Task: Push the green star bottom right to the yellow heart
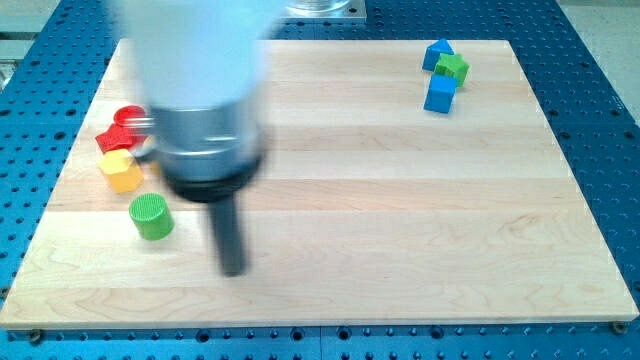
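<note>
While green star (453, 67) sits top right touching blue blocks (439, 95), well apart from yellow heart (121, 172), my tip (233, 269), no pincer showing, should probably push its light, slidey top-right side.

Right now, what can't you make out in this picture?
- Arm housing, camera view: motion-blurred, hiding the board behind it.
- Red blocks at the view's left: partly behind the arm, shapes unclear.
- Green block between blue blocks: too small to tell its shape.
- My tip: slightly blurred.
</note>
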